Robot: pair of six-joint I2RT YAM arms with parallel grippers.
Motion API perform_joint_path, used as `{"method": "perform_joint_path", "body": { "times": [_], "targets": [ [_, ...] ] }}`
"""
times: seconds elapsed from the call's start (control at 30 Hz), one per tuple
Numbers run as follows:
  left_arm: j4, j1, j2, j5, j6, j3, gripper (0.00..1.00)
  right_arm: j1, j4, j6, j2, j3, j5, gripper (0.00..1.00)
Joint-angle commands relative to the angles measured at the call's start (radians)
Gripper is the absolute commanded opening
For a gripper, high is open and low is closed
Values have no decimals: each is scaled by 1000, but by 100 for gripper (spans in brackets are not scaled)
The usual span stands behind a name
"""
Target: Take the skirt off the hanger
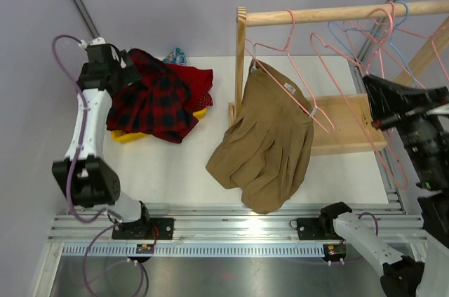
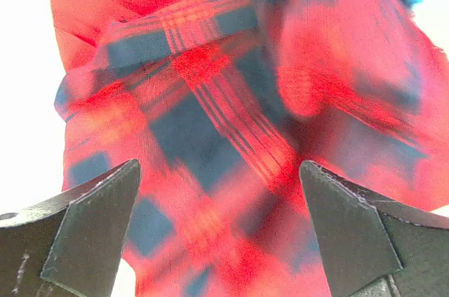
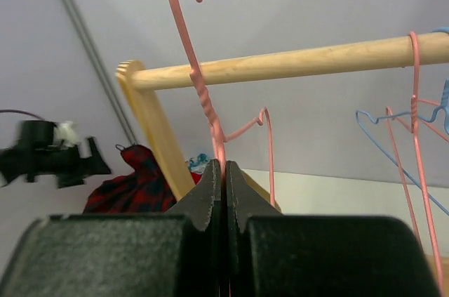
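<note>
A tan skirt [image 1: 263, 139] hangs from a pink wire hanger [image 1: 287, 44] hooked on the wooden rack's rod [image 1: 337, 12]. Its lower part is bunched on the white table. My right gripper [image 1: 372, 90] is to the right of the skirt, among the other hangers. In the right wrist view the right gripper [image 3: 223, 163] is shut on the thin wire of a pink hanger [image 3: 200, 86], with the rod [image 3: 295, 62] behind it. My left gripper [image 1: 130, 65] is far left over a red plaid garment [image 1: 151, 104]. It is open and empty [image 2: 217, 170] just above the plaid cloth [image 2: 210, 100].
Several empty pink hangers and a blue hanger [image 1: 351, 30] hang on the rod at the right. The rack's wooden base [image 1: 351, 125] stands behind the skirt. The plaid pile lies on a yellow item [image 1: 130, 135], with a teal scrap [image 1: 175, 55] behind it.
</note>
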Motion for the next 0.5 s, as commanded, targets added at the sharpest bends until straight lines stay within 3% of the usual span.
{"method": "perform_joint_path", "body": {
  "times": [0.0,0.13,0.3,0.47],
  "targets": [
    [109,-9,-317,58,-4,-117,99,3,155,-51,66,-42,118,0],
    [163,-18,-610,143,-24,-330,99,3,237,-85,140,-92,147,0],
    [192,-69,-810,219,-27,-551,99,4,339,-157,255,-116,256,0],
    [240,-130,-919,196,7,-693,99,3,369,-206,348,-103,343,0]
  ]
}}
